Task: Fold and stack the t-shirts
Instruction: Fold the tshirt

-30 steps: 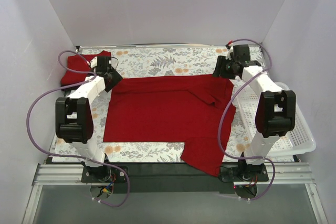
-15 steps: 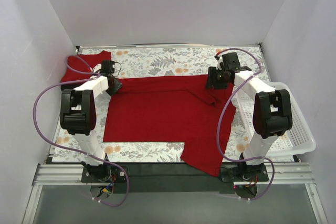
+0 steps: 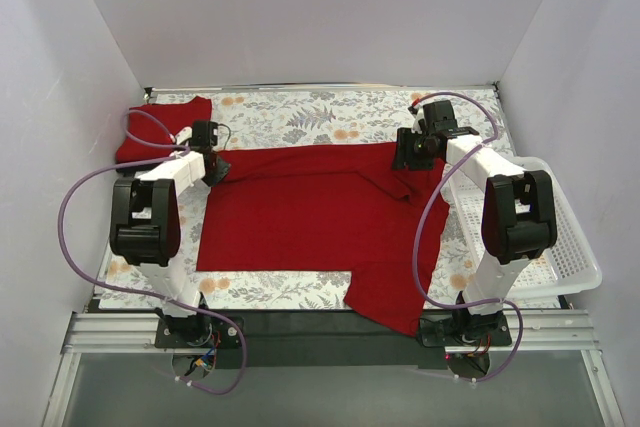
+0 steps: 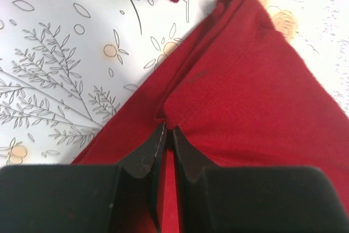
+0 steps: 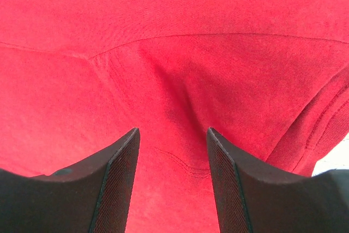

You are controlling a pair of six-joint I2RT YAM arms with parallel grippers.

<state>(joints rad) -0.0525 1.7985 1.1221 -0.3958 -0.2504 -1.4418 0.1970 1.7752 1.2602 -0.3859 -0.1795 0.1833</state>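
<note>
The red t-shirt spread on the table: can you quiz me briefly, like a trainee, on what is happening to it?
1. True or false: the left fingers are pinched shut on a fold of the spread red t-shirt.
2. The white basket stands on the robot's: A left, B right, C far middle.
3. Fill in: the right fingers, over the cloth, stand ___.
Key: 1 true; 2 B; 3 open.

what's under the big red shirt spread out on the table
The flowered table shows around most of the red shirt; anything beneath its middle is hidden by the cloth.
</note>
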